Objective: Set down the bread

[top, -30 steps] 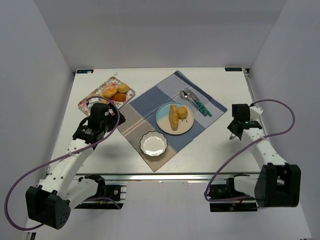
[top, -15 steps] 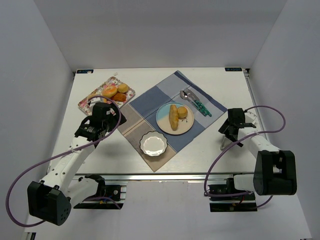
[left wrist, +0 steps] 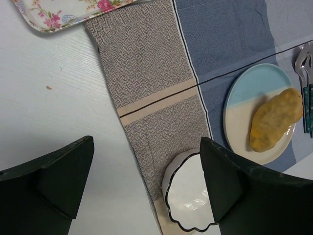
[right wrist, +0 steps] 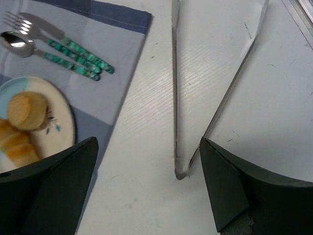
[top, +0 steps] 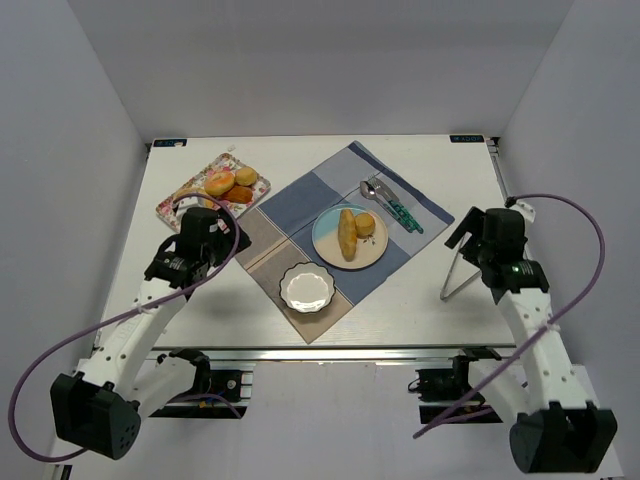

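Robot lab test cell: white table (top: 440, 170) boxed by plain pale panels (top: 90, 120); left arm (top: 150, 300), right arm (top: 530, 310) bolted to metal rail (top: 320, 352); staged place setting on patchwork cloth (top: 300, 200).

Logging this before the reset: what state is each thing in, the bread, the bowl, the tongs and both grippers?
long roll: lying on the plate.
round bun: on the plate, beside the roll.
white bowl: upright, empty.
tongs: lying spread on the table, not gripped.
left gripper: open, empty.
right gripper: open, empty.
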Motion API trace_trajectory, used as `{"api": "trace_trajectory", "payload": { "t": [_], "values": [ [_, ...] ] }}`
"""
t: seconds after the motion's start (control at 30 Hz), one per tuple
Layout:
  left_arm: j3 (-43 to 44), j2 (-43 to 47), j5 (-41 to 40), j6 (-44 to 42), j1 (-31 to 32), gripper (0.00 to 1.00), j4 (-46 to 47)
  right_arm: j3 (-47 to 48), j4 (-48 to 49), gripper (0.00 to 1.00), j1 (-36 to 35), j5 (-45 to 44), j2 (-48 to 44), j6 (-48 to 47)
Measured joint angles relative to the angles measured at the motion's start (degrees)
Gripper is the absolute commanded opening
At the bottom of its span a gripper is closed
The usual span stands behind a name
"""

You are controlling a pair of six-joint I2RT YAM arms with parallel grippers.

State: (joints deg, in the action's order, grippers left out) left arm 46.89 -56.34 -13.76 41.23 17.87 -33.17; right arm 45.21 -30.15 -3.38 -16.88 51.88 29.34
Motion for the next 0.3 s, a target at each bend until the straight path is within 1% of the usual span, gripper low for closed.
{"api": "trace_trajectory", "payload": {
  "t": [0.17, 0.3],
  "values": [
    [0.3, 2.4, 0.0, 0.2, 0.0, 0.98, -2.1, -0.1, -0.2, 0.90, 0.0, 4.2, -9.0, -1.3],
    [0.6, 5.2, -0.2, 0.5, 0.0, 0.98, -3.9, -0.4, -0.1, 0.89, 0.0, 7.0, -12.1, -1.7]
  ]
}}
